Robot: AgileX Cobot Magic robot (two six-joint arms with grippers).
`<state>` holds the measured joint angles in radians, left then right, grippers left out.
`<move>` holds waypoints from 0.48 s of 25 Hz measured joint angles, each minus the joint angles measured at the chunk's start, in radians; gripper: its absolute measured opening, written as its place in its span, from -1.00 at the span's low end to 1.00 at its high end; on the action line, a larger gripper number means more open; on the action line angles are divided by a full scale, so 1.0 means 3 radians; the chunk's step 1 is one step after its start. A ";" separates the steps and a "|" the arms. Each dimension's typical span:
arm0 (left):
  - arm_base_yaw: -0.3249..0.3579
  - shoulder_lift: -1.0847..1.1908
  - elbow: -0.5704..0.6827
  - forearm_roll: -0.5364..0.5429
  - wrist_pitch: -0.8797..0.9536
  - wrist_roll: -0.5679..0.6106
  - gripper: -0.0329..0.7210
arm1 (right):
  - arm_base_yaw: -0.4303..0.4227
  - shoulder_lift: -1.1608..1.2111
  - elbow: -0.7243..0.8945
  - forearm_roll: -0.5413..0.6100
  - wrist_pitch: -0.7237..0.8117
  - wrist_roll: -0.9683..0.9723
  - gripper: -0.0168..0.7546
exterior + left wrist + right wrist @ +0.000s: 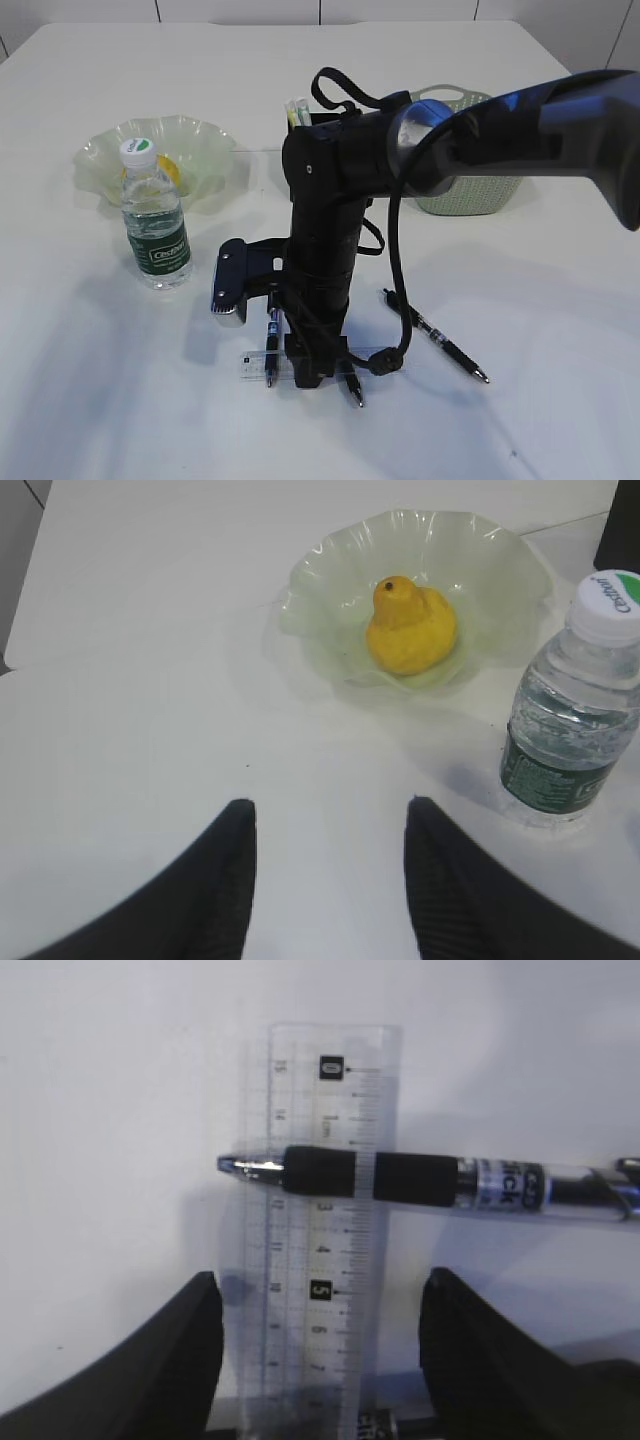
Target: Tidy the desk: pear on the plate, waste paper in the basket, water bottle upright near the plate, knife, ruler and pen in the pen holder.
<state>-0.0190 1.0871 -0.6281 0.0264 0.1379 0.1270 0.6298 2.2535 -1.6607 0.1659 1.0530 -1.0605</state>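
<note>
Only the left wrist view shows the whole pear (411, 627) in the plate (320, 565). Both grippers' fingers spread, empty; holder (325, 118) contents unclear.

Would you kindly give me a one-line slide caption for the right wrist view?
Open right gripper hovers over the clear ruler, a pen lying across it on the white desk.

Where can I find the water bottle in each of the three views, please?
Exterior view: the water bottle stands upright at the left, in front of the plate.
Left wrist view: it stands at the right edge, right of the plate that holds the pear.
Right wrist view: not in it; only the ruler and two pens show.
Shared landmark: the green plate.
</note>
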 joint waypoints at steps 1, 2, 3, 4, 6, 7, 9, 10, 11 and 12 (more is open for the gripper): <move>0.0000 0.0000 0.0000 0.0000 0.0000 0.0000 -0.01 | 0.0000 0.0000 0.0000 0.0000 -0.0007 0.0000 0.24; 0.0000 0.0000 0.0000 0.0000 0.0000 0.0000 -0.01 | 0.0000 0.0000 0.0000 0.0000 -0.0008 0.0000 0.24; 0.0000 0.0000 0.0000 0.0000 0.0000 0.0000 -0.01 | 0.0000 0.0000 0.0000 0.0006 -0.0008 0.0000 0.24; 0.0000 0.0000 0.0000 0.0000 0.0000 0.0000 -0.01 | 0.0000 0.0000 0.0000 0.0006 -0.0008 0.0000 0.24; 0.0000 0.0000 0.0000 0.0000 0.0000 0.0000 -0.01 | 0.0000 0.0008 0.0000 0.0007 -0.0001 0.0000 0.24; 0.0000 0.0000 0.0000 0.0000 0.0000 0.0000 -0.01 | 0.0000 0.0022 0.0000 0.0013 0.0005 0.0000 0.24; 0.0000 0.0000 0.0000 0.0000 0.0000 0.0000 -0.01 | 0.0000 0.0021 -0.0003 0.0014 0.0005 0.0000 0.24; 0.0000 0.0000 0.0000 0.0000 0.0000 0.0000 -0.01 | 0.0000 0.0021 -0.0003 0.0020 0.0005 0.0000 0.24; 0.0000 0.0000 0.0000 0.0000 0.0000 0.0000 -0.01 | 0.0000 0.0021 -0.0003 0.0020 0.0010 0.0000 0.24; 0.0000 0.0000 0.0000 0.0000 0.0000 0.0000 -0.01 | 0.0000 0.0023 -0.0008 0.0020 0.0010 0.0000 0.24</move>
<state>-0.0190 1.0871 -0.6281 0.0264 0.1379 0.1270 0.6298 2.2604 -1.6630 0.1721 1.0560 -1.0605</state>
